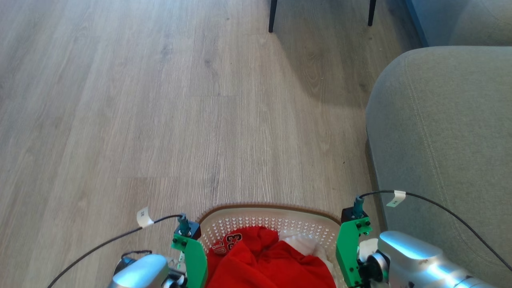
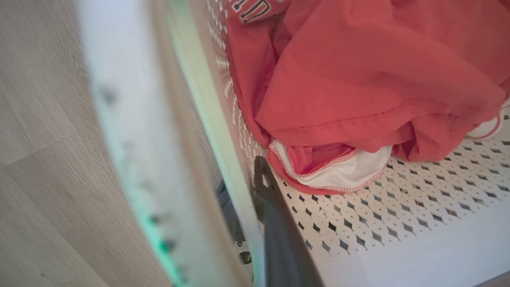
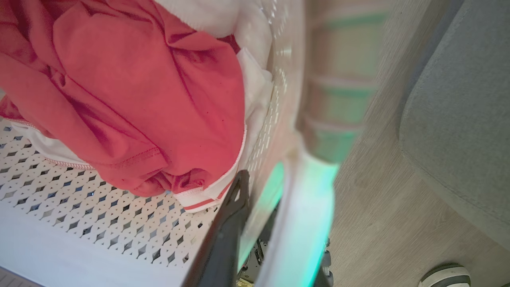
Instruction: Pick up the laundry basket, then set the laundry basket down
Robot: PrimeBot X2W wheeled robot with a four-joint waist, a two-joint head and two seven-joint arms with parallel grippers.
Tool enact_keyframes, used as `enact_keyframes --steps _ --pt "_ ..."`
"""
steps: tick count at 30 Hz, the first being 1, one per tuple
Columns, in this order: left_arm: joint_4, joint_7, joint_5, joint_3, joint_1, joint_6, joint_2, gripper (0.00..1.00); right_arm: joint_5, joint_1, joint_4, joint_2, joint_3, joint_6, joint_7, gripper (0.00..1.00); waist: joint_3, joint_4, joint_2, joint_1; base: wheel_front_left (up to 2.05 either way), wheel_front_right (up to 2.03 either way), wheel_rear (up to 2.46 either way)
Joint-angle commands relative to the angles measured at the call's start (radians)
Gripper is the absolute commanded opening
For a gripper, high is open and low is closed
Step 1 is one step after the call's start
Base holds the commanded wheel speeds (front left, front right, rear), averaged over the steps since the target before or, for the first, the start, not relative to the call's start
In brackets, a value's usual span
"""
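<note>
The left gripper [image 2: 242,181] is pinching the laundry basket [image 1: 267,221] by its side wall, one dark finger [image 2: 275,223] lying inside against the perforated plastic and the other outside. The right gripper [image 3: 259,191] is clamping the opposite wall the same way. The basket is being held between the two sets of jaws, a red garment [image 1: 264,256] and white cloth [image 1: 301,243] heaped just inward of both inner fingers. Outward of the right jaws a grey sofa [image 1: 440,140] is showing.

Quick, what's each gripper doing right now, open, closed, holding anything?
Left gripper: shut on the laundry basket, clamping its side wall.
Right gripper: shut on the laundry basket, clamping the opposite wall.
</note>
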Motion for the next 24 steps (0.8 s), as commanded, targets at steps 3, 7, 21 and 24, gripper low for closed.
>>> enact_keyframes --steps 3,7,21,24 --pt "-0.042 0.006 -0.002 0.004 -0.039 -0.014 -0.017 0.0 -0.014 -0.058 -0.035 0.017 -0.006 0.008 -0.015 0.0 -0.002 0.002 0.0 0.0 0.0 0.0 0.0" --pt "-0.043 0.007 -0.004 0.004 -0.037 -0.014 -0.016 0.0 -0.015 -0.057 -0.034 0.018 -0.006 0.008 -0.014 0.0 -0.005 0.003 0.0 0.0 0.0 0.0 0.0" --pt "-0.043 0.009 -0.008 0.004 -0.034 -0.014 -0.016 0.0 -0.015 -0.057 -0.034 0.017 -0.006 0.008 -0.013 0.0 -0.007 0.001 0.0 0.0 0.0 0.0 0.0" --pt "-0.042 0.01 -0.007 0.004 -0.033 -0.014 -0.015 0.0 -0.014 -0.056 -0.035 0.018 -0.006 0.008 -0.012 0.0 -0.008 -0.001 0.0 0.0 0.0 0.0 0.0"
